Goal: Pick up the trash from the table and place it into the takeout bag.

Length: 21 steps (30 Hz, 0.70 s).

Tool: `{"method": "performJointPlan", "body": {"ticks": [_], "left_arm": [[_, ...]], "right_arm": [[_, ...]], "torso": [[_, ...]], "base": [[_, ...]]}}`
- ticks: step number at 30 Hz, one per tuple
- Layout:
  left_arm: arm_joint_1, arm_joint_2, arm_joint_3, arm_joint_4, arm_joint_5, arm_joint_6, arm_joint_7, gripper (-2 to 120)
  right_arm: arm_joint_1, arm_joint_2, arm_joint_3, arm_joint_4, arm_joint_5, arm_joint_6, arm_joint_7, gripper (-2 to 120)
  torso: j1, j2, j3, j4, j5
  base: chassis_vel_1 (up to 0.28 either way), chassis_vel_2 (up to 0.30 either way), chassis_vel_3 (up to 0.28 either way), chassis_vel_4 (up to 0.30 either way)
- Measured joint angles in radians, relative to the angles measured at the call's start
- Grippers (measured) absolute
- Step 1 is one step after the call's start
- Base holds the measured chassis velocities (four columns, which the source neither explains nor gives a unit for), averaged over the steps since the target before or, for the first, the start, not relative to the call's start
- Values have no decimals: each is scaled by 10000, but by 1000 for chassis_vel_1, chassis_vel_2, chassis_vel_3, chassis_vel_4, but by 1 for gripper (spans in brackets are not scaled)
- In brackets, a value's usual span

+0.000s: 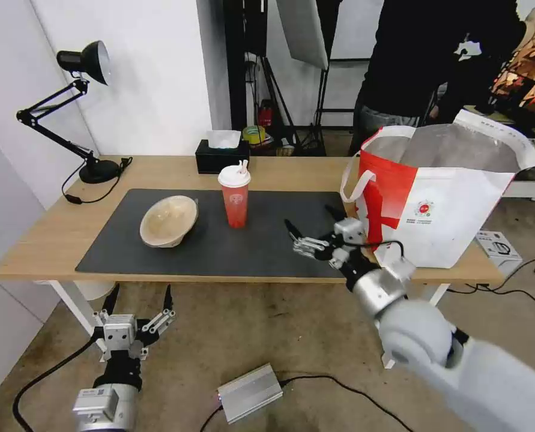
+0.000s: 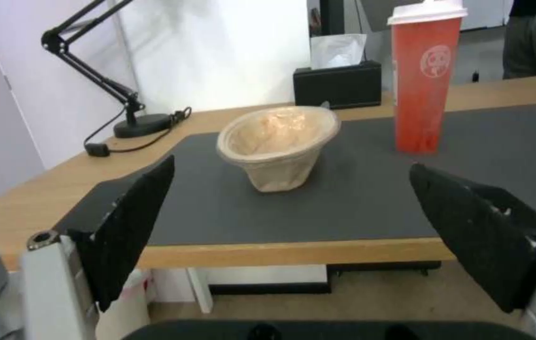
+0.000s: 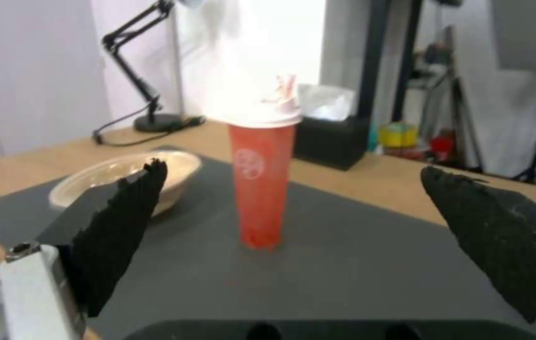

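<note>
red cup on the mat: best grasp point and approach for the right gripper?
Judgement: grip the red cup on its mid-body, below the white lid, coming in level from the right gripper side. It stands upright on the dark mat, tall and slightly tapered, with open mat towards that gripper. The right gripper is open, and in its wrist view the cup sits between its fingers.

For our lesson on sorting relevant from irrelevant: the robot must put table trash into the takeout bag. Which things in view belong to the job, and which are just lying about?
Belongs to the job:
- red cup
- beige bowl
- takeout bag
- right hand, open above the mat

Just lying about:
- tissue box
- desk lamp
- silver box on the floor
</note>
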State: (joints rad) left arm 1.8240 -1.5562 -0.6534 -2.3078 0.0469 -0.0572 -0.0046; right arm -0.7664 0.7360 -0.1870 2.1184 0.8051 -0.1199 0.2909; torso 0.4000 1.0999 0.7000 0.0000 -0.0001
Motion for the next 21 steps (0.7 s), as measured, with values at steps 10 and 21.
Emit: {"method": "performJointPlan", "body": {"ticks": [10,21], "left_arm": [[-7,45,-174,12,-36,-18,-15,100],[-10,48,-203,30,-45,-31,-28,100]], "right_arm": [[2439,563,-1558,-948,1369,-690,-158,100],[3602,1158,-2693,-1713,2275,-945,-261,100]], "torso": [[1,0,1,2,-1],[0,0,0,0,0]], "base": [[0,0,0,0],[0,0,0,0]]}}
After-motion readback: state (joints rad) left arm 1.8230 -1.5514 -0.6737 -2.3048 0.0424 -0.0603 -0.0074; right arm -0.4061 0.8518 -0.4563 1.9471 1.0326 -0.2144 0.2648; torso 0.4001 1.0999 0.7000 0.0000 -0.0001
